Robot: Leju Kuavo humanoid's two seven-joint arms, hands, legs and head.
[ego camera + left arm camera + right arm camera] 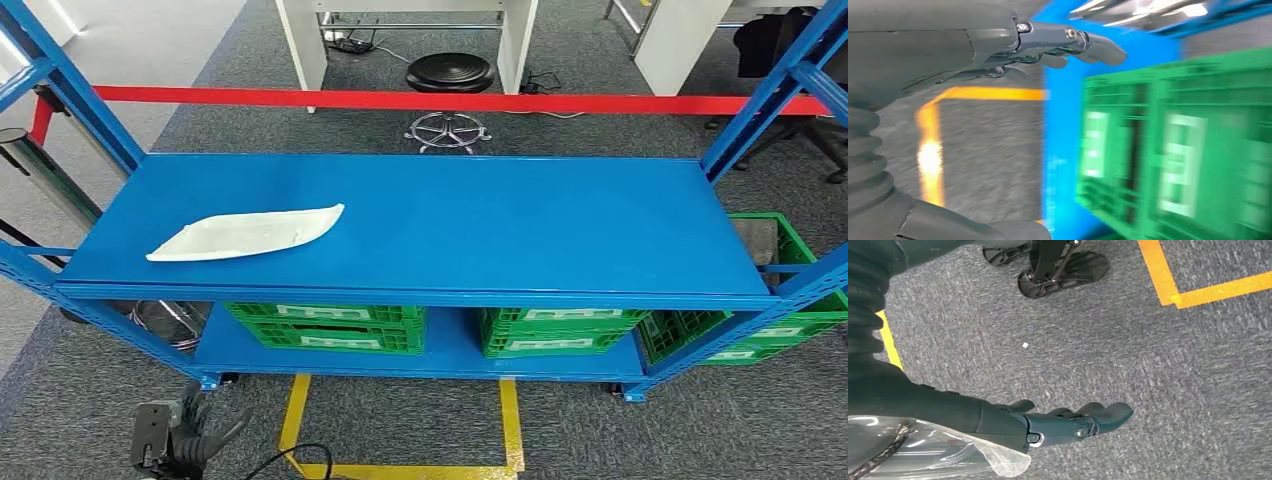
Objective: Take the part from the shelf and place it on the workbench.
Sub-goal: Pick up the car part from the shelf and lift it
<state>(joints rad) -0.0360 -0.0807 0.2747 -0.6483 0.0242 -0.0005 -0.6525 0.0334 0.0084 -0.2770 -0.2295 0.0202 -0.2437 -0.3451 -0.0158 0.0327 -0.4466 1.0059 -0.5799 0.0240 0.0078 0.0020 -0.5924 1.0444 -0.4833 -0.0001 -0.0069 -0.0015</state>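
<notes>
my left hand hangs low, fingers apart, holding nothing; reaching up, it could clip the shelf edge before the white part.

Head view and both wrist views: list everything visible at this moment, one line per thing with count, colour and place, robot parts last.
shelf rack: one, blue, straight ahead, two levels.
part: one, white, long and curved, lying on the left of the top shelf.
crates: at least six, green, four on the lower shelf, more at the right end.
barrier bar: one, red, behind the shelf.
stool: one, black seat, chrome base, beyond the bar.
floor tape: yellow lines on grey carpet in front of the shelf.
left hand: grey, low by the lower shelf, fingers extended, holding nothing.
right hand: dark, hanging over the carpet, holding nothing.
</notes>
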